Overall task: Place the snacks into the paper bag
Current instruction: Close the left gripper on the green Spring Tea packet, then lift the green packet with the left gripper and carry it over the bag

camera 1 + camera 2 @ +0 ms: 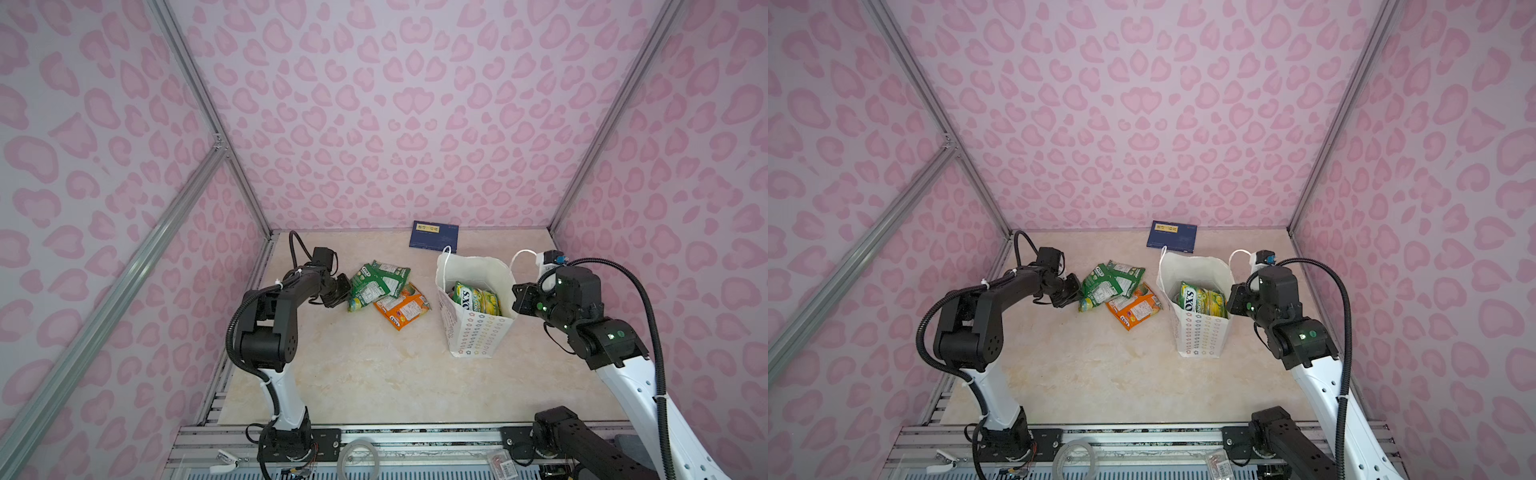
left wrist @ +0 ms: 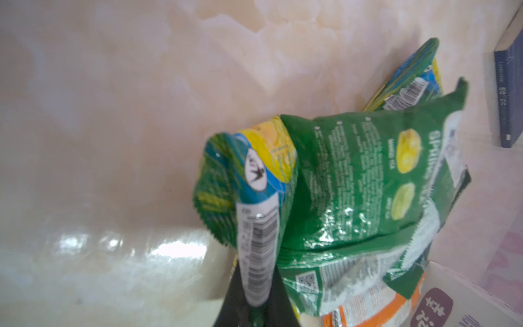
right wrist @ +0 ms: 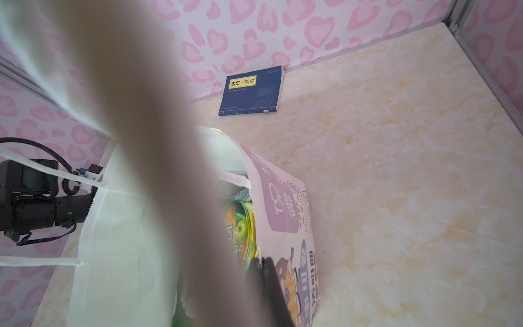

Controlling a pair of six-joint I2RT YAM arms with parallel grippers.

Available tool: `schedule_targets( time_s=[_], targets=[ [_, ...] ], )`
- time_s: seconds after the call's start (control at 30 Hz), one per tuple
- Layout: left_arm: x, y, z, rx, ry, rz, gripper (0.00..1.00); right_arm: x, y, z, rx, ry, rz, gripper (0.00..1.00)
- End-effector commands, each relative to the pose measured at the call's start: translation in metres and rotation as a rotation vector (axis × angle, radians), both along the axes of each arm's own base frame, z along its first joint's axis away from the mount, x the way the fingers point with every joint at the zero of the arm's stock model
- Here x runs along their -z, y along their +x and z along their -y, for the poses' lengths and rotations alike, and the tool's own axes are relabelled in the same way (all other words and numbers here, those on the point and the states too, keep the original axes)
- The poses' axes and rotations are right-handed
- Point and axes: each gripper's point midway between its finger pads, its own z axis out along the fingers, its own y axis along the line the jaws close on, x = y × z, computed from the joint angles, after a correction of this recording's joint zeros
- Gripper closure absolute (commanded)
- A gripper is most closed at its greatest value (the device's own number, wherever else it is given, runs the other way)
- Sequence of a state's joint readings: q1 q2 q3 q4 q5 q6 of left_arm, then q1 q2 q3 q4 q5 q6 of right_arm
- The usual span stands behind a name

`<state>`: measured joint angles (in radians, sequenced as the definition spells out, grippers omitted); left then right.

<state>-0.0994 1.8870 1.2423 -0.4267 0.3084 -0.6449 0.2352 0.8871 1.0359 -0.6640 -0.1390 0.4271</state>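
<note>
The marbled beige worktop (image 1: pixel 374 374) carried all items inside pink-patterned walls. The left arm (image 1: pixel 270 324) reached in from the left of both top views and the right arm (image 1: pixel 590 320) from the right. The bag (image 1: pixel 478 332) stood upright with its mouth open, right of centre. A dark blue card (image 1: pixel 434 237) lay flat at the back wall, just behind the bag. At least three pouches lay in an overlapping heap left of the bag and clear of it. A green pouch (image 1: pixel 380 278) lay on top toward the rear. An orange pouch (image 1: pixel 405 309) lay partly under it on the side nearer the bag. Another green pouch (image 1: pixel 357 304) lay at the end of the heap nearest the left arm. A yellow pouch (image 1: pixel 478 299) marked "FOX'S" stood inside the bag, leaning against its wall. The left tool (image 1: pixel 345 296) sat low at the heap. In the left wrist view its fingers (image 2: pixel 230 311) were closed on the barcode edge of the green pouch (image 2: pixel 368 175) nearest the left arm, pinching it. The right tool (image 1: pixel 518 299) met the bag's right rim. In the right wrist view its fingers (image 3: pixel 268 283) were pressed together on that rim, pinching the paper. A blurred pale band crossed that view close to the lens and could not be identified.
</note>
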Motion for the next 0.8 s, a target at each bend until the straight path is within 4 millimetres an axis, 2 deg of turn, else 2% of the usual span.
schedule_targets(
  time_s=[0.0,0.17,0.43,0.63,0.77],
  targets=[
    [-0.025,0.000,0.007,-0.012,-0.054,0.040,0.94,0.001,-0.001,-0.002,-0.011,0.008,-0.003,1.00],
    [-0.058,-0.007,0.006,-0.024,-0.064,0.109,0.97,-0.002,0.000,-0.004,-0.017,0.017,0.003,1.00],
    [-0.103,-0.033,-0.001,-0.025,-0.045,0.211,0.97,-0.001,0.001,-0.005,-0.020,0.021,-0.001,1.00],
    [-0.141,-0.055,0.001,0.017,-0.015,0.298,0.97,-0.001,0.002,-0.005,-0.019,0.017,0.004,1.00],
    [-0.177,-0.076,0.012,0.074,-0.005,0.380,0.97,0.001,0.002,-0.004,-0.018,0.012,-0.002,1.00]
  ],
)
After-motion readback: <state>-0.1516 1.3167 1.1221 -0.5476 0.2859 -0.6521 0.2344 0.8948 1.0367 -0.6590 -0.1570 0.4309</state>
